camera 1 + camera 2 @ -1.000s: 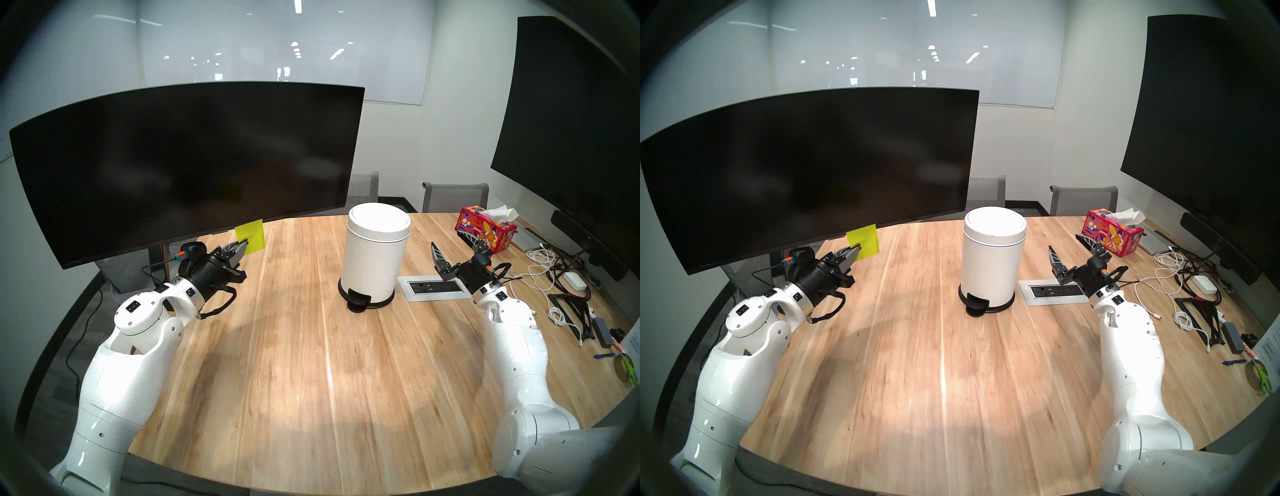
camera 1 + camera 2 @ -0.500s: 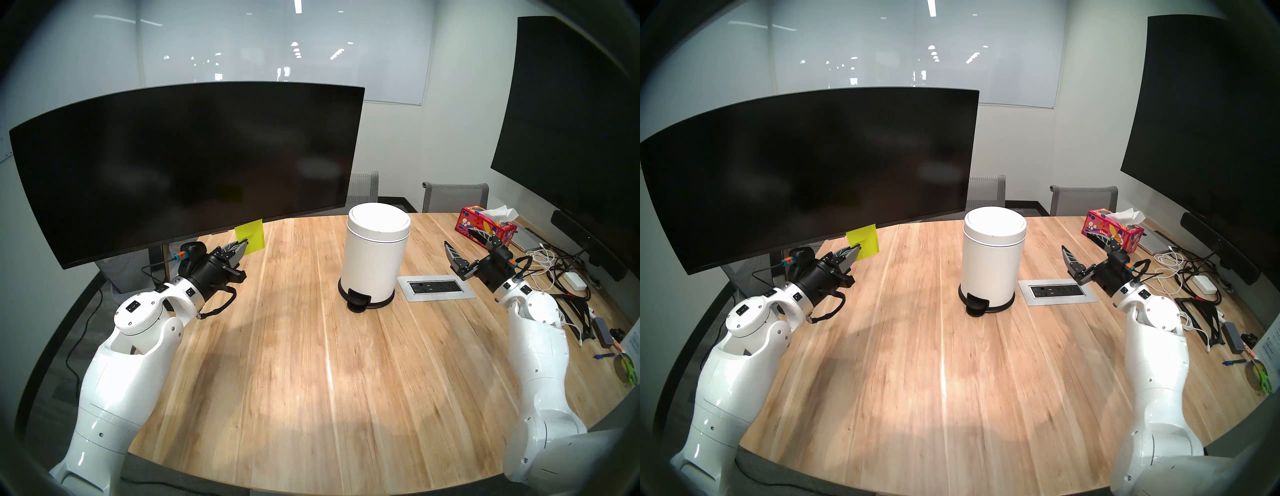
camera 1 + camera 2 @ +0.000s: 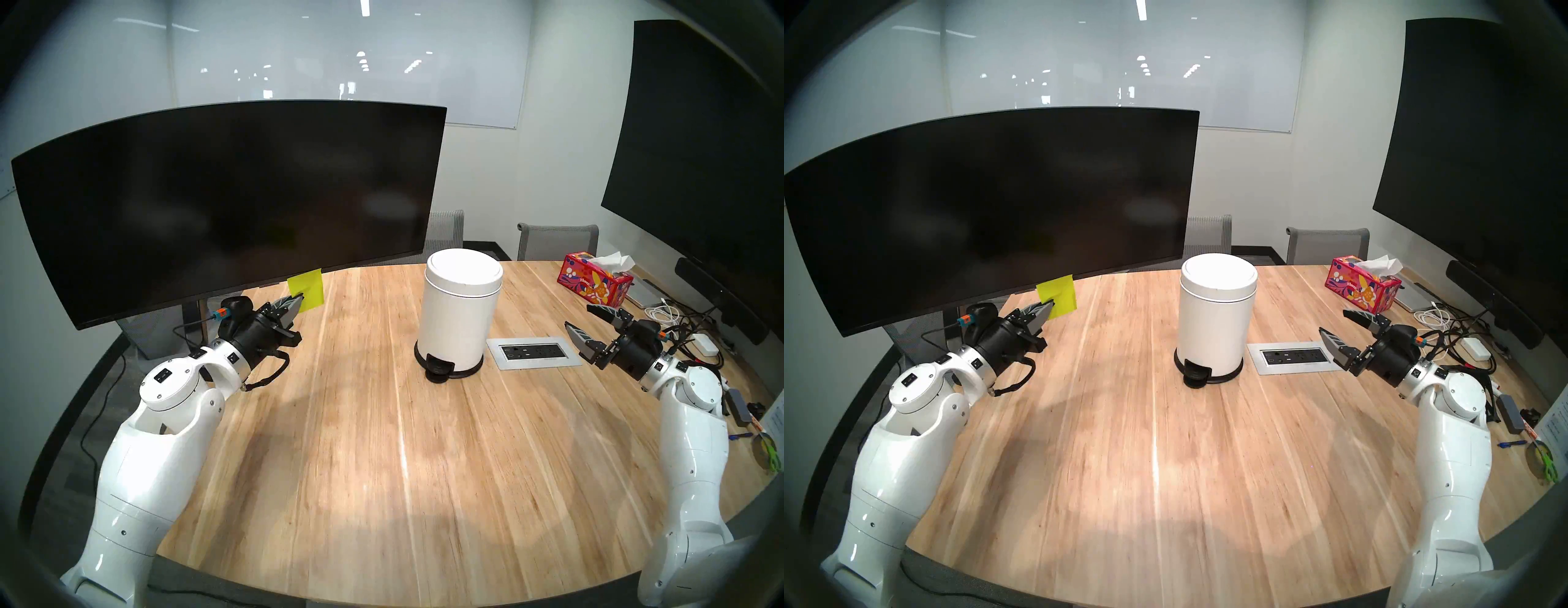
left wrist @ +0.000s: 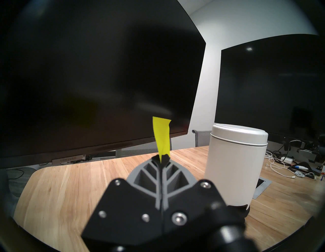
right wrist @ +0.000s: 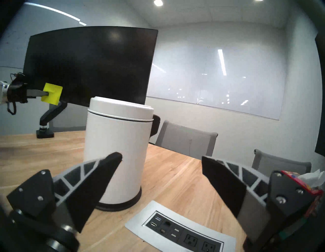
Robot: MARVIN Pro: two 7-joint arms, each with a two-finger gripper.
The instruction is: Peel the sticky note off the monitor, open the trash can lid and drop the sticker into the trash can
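Left gripper (image 3: 300,302) pinched tight on the sticky note (image 3: 309,288), held just below the monitor (image 3: 229,204) bottom edge. Trash can (image 3: 456,314) mid-table, trash can lid (image 3: 464,271) down. Right gripper (image 3: 583,325) spread wide, empty, over the table (image 3: 382,446) past the power outlet panel (image 3: 532,352).

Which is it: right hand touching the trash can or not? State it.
Apart. In the head stereo left view the open right hand hangs clear of the trash can, the power outlet panel between them.

We see a light wooden table (image 3: 382,446), two grey mesh chairs (image 3: 558,242) at its far edge, a wall whiteboard (image 3: 348,55) reflecting ceiling lights, pale walls.
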